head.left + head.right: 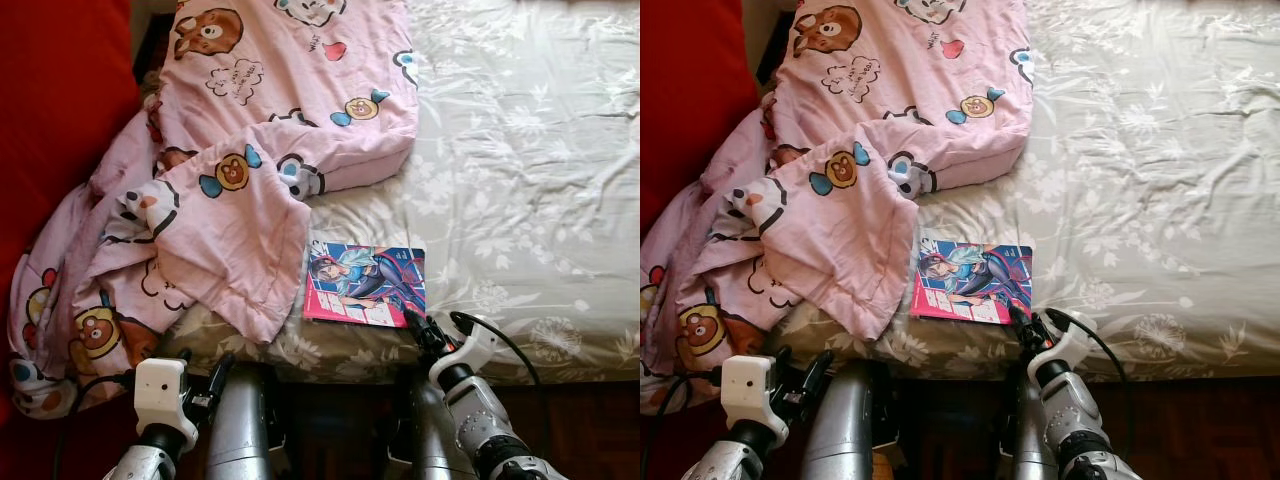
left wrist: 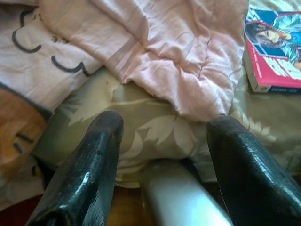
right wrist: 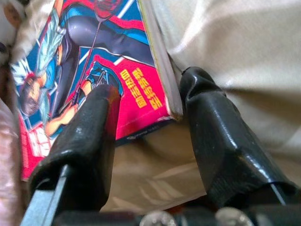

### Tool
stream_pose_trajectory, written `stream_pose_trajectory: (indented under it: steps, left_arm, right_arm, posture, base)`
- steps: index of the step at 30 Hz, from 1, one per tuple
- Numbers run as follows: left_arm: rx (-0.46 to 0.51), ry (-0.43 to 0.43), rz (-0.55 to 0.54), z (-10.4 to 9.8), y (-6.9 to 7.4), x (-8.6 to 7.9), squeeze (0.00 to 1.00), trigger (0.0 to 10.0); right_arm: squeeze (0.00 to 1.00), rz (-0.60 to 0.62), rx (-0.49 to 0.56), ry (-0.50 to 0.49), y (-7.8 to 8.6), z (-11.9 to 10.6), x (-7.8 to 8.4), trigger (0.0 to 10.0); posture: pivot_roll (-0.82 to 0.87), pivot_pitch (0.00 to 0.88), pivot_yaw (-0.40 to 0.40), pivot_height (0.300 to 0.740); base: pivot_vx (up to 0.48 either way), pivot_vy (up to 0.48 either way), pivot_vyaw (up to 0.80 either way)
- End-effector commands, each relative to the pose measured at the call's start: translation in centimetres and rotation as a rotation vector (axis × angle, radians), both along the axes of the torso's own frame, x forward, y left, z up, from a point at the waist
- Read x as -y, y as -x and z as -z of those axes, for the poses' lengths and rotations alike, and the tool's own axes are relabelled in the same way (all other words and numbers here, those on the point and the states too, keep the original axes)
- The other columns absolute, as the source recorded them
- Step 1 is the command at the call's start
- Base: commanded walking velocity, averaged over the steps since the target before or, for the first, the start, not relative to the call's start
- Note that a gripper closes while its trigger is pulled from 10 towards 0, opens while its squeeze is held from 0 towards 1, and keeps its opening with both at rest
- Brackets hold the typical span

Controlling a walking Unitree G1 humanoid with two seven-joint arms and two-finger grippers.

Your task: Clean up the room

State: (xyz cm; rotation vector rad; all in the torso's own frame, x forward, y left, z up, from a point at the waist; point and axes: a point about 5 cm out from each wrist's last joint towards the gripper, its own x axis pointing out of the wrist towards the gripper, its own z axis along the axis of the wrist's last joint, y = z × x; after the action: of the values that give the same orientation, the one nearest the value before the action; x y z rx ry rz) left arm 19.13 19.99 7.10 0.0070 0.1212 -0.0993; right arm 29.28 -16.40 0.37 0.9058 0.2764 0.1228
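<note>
1. Glossy paperback comic book [image 1: 365, 285] lies flat on the bed [image 1: 520, 170], near the front edge, just beside the pink cartoon blanket [image 1: 250, 150], whose lower fold sits at its left edge. Right pincer [image 1: 418, 328] is at the book's near right corner. Left arm is low at the bed edge under the blanket's hanging fold. Red cushion or sofa side [image 1: 60, 110] at far left.

2. Right eye view: same layout. Book clear of the blanket, cover up, spine side toward the bed's front edge.

3. Left wrist view: left pincer [image 2: 162, 155] fingers apart, holding nothing, pointed at the bed edge below the blanket fold. Book corner visible off to one side.

4. Right wrist view: right pincer fingers apart, straddling the book's corner; one finger [image 3: 89, 136] lies over the cover, the other [image 3: 211, 122] beside the page edge on the sheet. Not clamped yet.

5. Handling judgement: book looks light and thin, and probably bends if held by one corner. Cover is likely slick; the soft mattress gives underneath. Best hold: pinch across the thickness at the open page edge or corner, deep enough to stop droop.

6. Blanket is soft and bulky, likely to drag; bunch a fold.
</note>
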Motion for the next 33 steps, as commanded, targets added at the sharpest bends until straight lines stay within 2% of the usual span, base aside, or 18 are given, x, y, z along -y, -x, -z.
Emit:
stream_pose_trajectory:
  steps: [1,2,5,11,14,16,22,28,29,30,31,33]
  left_arm:
    - [-0.043,-0.016,0.0,0.3,1.1,-0.1,0.0,10.0]
    - [-0.043,-0.016,0.0,0.3,1.1,-0.1,0.0,10.0]
    - [-0.058,-0.025,-0.011,0.1,1.9,-0.5,0.0,10.0]
    - [-0.061,-0.031,-0.017,-0.5,2.3,-0.6,0.0,10.0]
    - [-0.062,-0.036,-0.022,-0.8,2.5,-0.7,0.0,10.0]
    - [-0.067,-0.042,-0.027,-1.0,2.6,-0.9,0.0,10.0]
    - [-0.077,-0.046,-0.032,-1.0,2.8,-1.0,0.0,10.0]
    - [-0.086,-0.049,-0.036,-0.9,2.9,-1.0,0.0,10.0]
    - [-0.087,-0.057,-0.028,-0.8,2.8,-0.9,0.0,10.0]
    - [-0.087,-0.057,-0.028,-0.8,2.8,-0.9,0.0,10.0]
    - [-0.088,-0.062,-0.024,-0.8,2.8,-0.9,0.0,10.0]
    - [-0.089,-0.061,-0.025,-0.8,2.7,-0.8,0.0,10.0]
  right_arm:
    - [0.0,0.033,-0.078,-0.111,1.8,1.8,-0.1,10.0]
    - [0.0,0.033,-0.078,-0.111,1.8,1.8,-0.1,10.0]
    - [0.0,0.129,-0.072,-0.254,1.9,1.7,0.8,10.0]
    - [0.0,0.201,-0.066,-0.352,1.6,1.5,1.2,10.0]
    - [0.0,0.174,-0.025,-0.411,0.7,0.6,0.2,10.0]
    - [0.0,0.11,0.013,-0.455,-0.4,-0.5,-1.3,10.0]
    - [0.0,0.008,0.019,-0.447,-1.1,-1.2,-3.2,10.0]
    - [0.0,-0.021,0.016,-0.443,-1.1,-1.2,-3.9,10.0]
    - [0.0,-0.024,0.005,-0.443,-0.8,-0.9,-4.0,4.4]
    - [0.0,-0.024,0.005,-0.443,-0.8,-0.9,-4.0,4.4]
    - [0.0,-0.025,-0.005,-0.44,-0.5,-0.7,-4.0,0.0]
    - [0.0,-0.024,-0.01,-0.437,-0.4,-0.5,-3.9,0.0]
  posture:
    - [0.22,0.382,0.034,0.596]
    - [0.22,0.382,0.034,0.596]
    - [0.23,0.397,0.035,0.596]
    - [0.25,0.406,0.035,0.596]
    - [0.26,0.415,0.036,0.596]
    - [0.26,0.418,0.036,0.596]
    - [0.27,0.418,0.034,0.596]
    - [0.27,0.415,0.03,0.596]
    - [0.26,0.413,0.026,0.596]
    - [0.26,0.413,0.026,0.596]
    - [0.26,0.413,0.026,0.596]
    - [0.26,0.412,0.026,0.596]
  base:
    - [0.0,0.0,0.0]
    - [0.0,0.0,0.0]
    - [0.0,0.0,0.0]
    - [0.0,0.0,0.0]
    - [0.0,0.0,0.0]
    - [0.0,0.0,0.0]
    - [0.0,0.0,0.0]
    - [0.0,0.0,0.0]
    - [0.0,0.0,0.0]
    - [0.0,0.0,0.0]
    - [0.0,0.0,0.0]
    - [0.0,0.0,0.0]
